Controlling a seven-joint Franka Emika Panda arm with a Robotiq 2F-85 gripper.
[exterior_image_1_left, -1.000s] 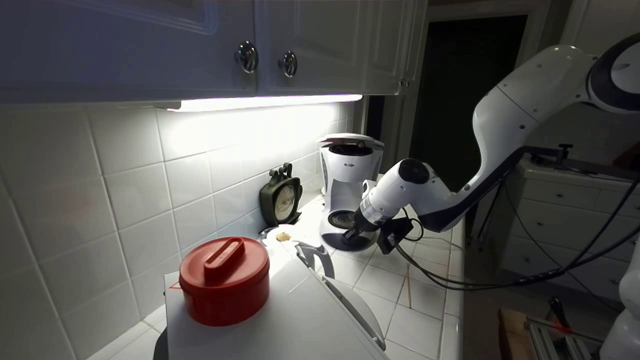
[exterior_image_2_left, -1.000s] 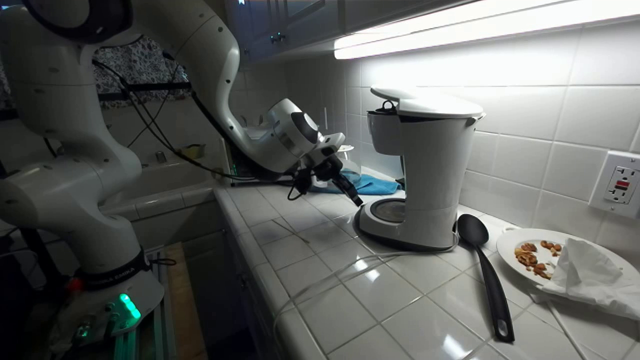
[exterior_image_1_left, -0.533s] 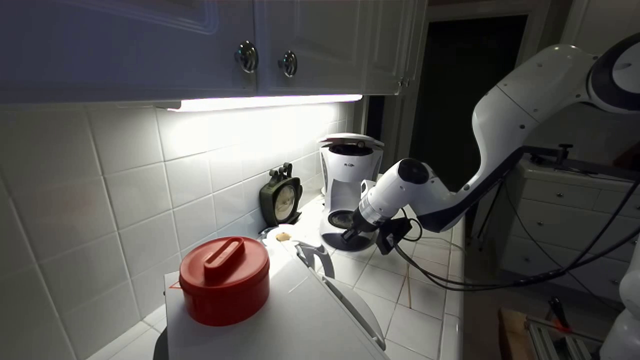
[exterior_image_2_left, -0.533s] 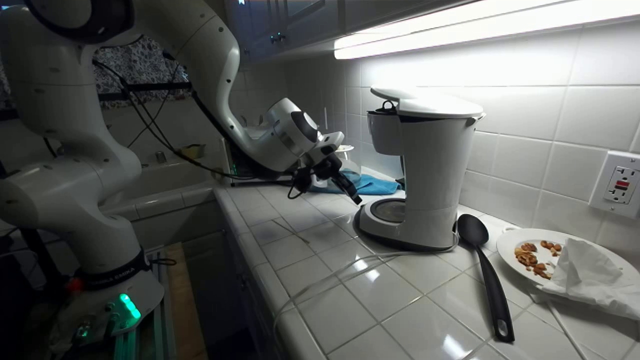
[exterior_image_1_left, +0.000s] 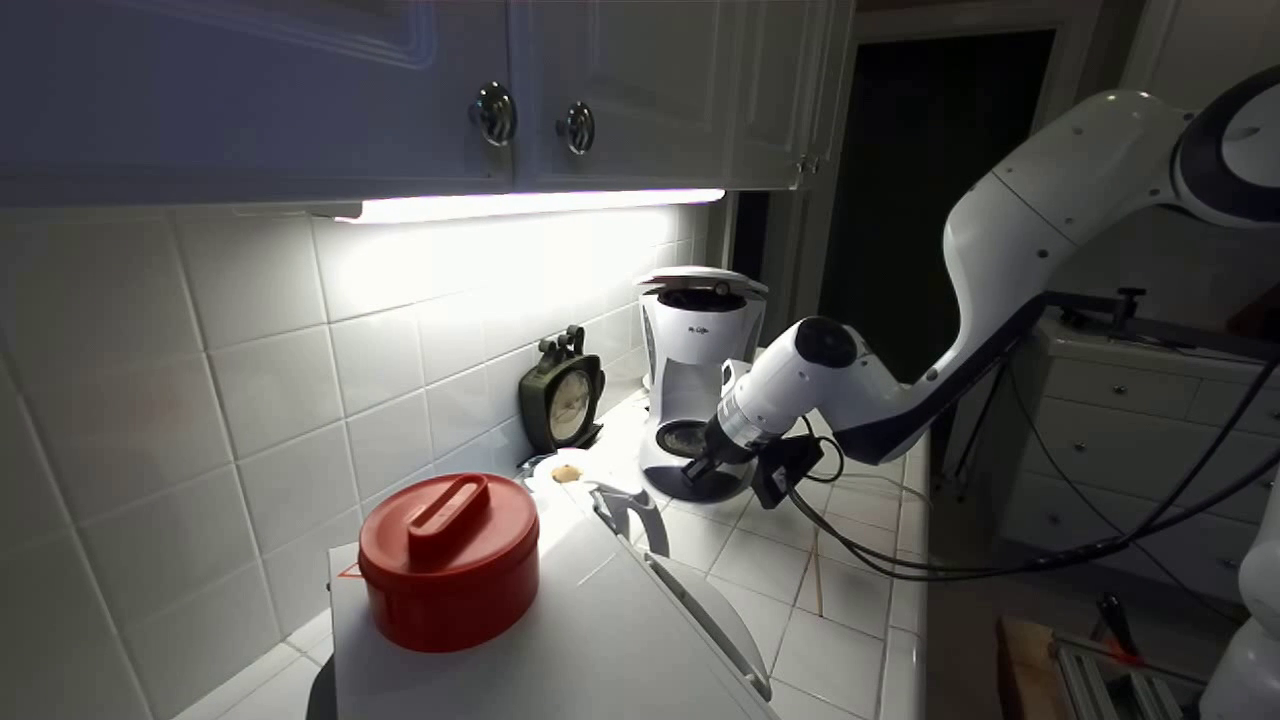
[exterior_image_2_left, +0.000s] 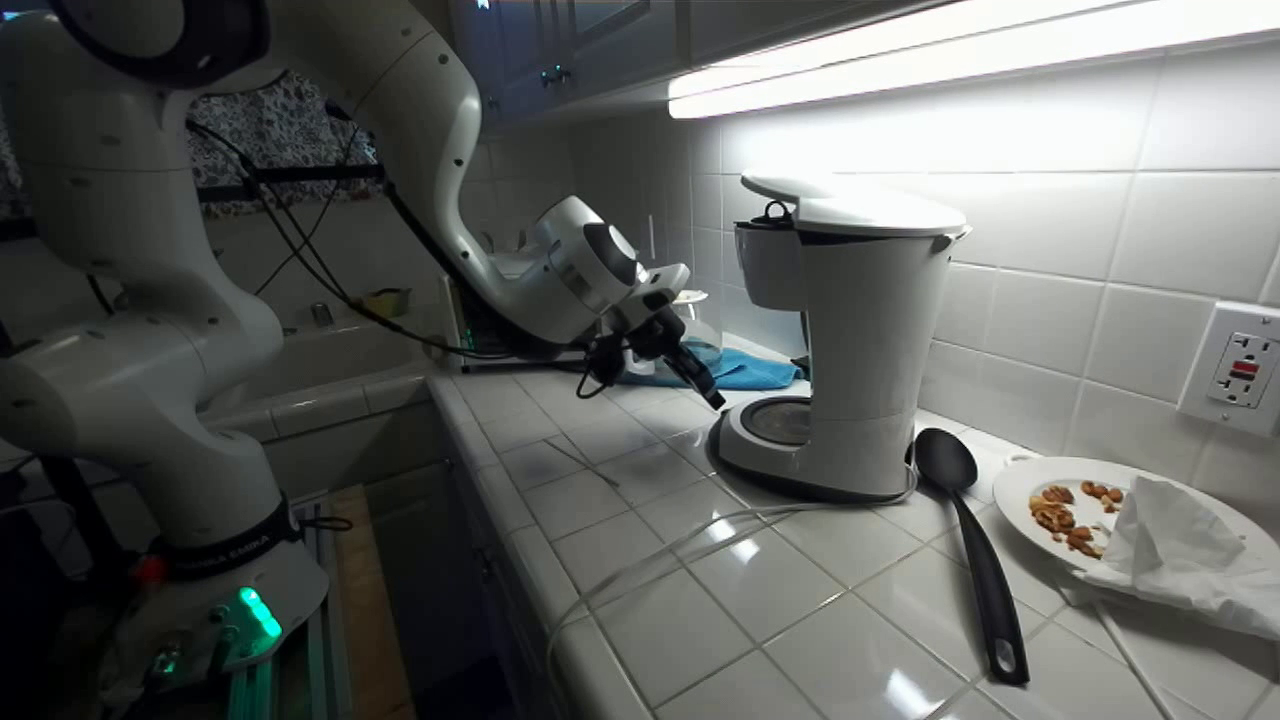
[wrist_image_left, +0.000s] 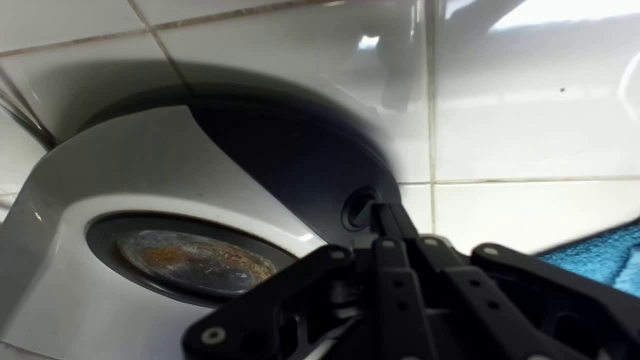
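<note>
The coffee maker (exterior_image_2_left: 862, 350) stands on the desk (exterior_image_2_left: 690, 625); at its front, just beside the round button (wrist_image_left: 358, 208), is my gripper (wrist_image_left: 391, 210), drawn fully together; whether touching, I cannot tell; a black ladle (exterior_image_2_left: 981, 567) lies behind the coffee maker.

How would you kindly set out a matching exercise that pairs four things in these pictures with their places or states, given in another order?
Things
1. Gripper
2. Black serving spoon
3. Red lidded container
4. Shelled nuts

Places and states
A. standing on a white surface
B. scattered on a white plate
C. shut, by the round switch of the coffee maker
D. lying on the tiled counter

Pairs: 1-C; 2-D; 3-A; 4-B
</note>
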